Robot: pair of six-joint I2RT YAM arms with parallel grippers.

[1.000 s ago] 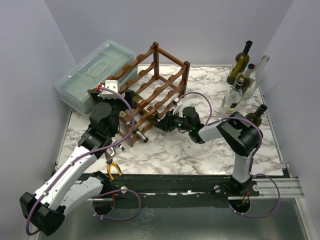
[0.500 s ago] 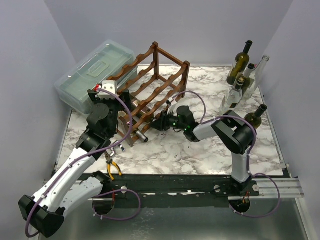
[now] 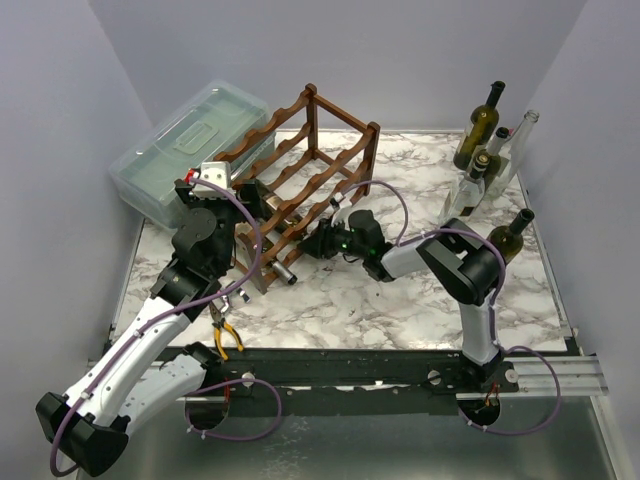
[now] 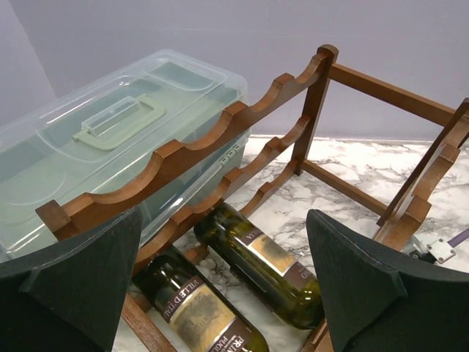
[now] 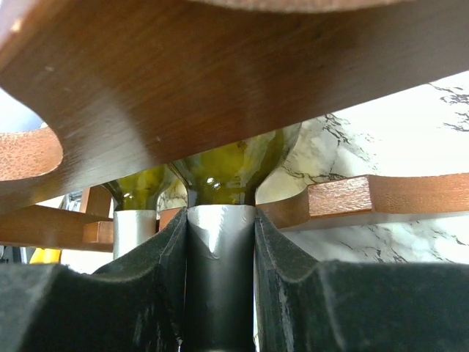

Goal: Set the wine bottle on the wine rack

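The dark reddish-brown wine rack [image 3: 305, 165] stands at the back middle of the marble table. Two green wine bottles lie side by side in its lowest tier [image 4: 264, 265] [image 4: 196, 312]. My right gripper [image 3: 327, 240] is at the rack's near right side. It is shut on the silver-foiled neck [image 5: 220, 253] of one bottle, under a scalloped rail [image 5: 183, 88]. The other bottle's neck [image 5: 135, 229] shows to its left and sticks out of the rack [image 3: 284, 274]. My left gripper [image 3: 243, 203] hovers open over the rack's left end [image 4: 223, 293], holding nothing.
A translucent lidded plastic box [image 3: 188, 150] sits left of the rack. Several upright bottles [image 3: 482, 150] stand at the back right, one more [image 3: 513, 235] nearer the right edge. Yellow-handled pliers [image 3: 226, 337] lie near the front left.
My right gripper has moved left toward the rack, sliding the bottle further in. My left gripper has stayed in place over the rack.
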